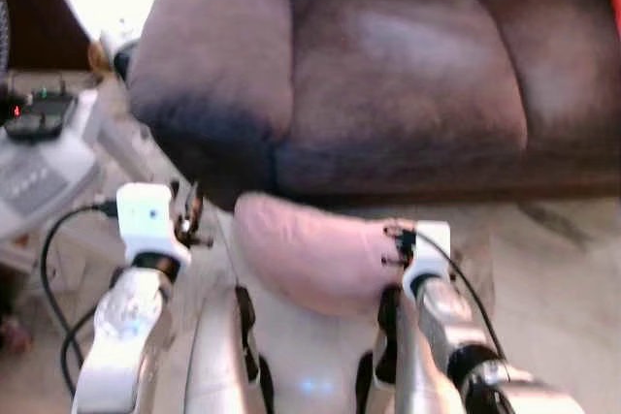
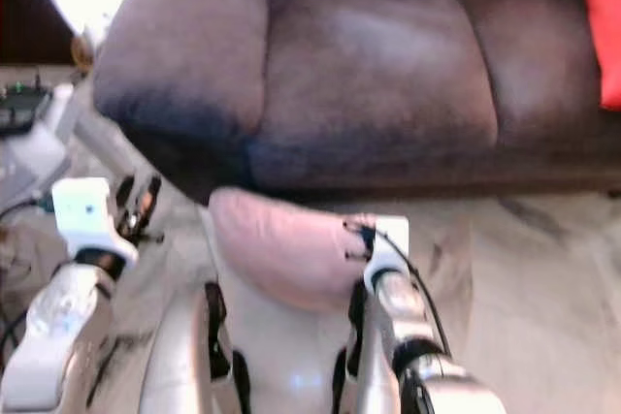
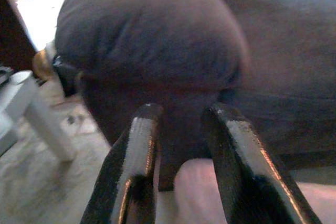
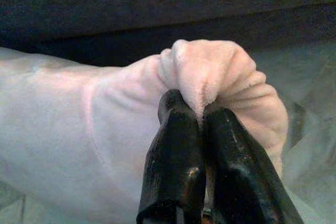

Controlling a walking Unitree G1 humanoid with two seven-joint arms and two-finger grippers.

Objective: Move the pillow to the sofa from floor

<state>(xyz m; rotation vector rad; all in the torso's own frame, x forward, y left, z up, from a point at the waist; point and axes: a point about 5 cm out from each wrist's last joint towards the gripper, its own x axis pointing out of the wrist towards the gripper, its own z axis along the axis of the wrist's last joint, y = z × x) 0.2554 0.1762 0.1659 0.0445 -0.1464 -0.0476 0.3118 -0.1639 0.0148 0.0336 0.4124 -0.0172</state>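
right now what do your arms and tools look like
Both arms are silver metal with white blocky wrist housings. The left tool and the right tool each have two long glossy black fingers. Black cables loop from the wrists, and a black band rings each forearm below the white housing.

Head pair down onto sofa [image 1: 388, 75]; wrists close.

Pillows, pink: one [image 1: 310, 254], held up by the right gripper in front of the sofa.
Sofas, dark purple-brown: one [image 1: 408, 84]; seat cushions in view: two; padded armrests: one, at its left end.
Cushions, red: one [image 2: 600, 21], at the sofa's right edge.
Grippers: two, left gripper [image 3: 181, 124] and right gripper [image 4: 197, 111].
White stands: one [image 1: 44, 167], left of the sofa.
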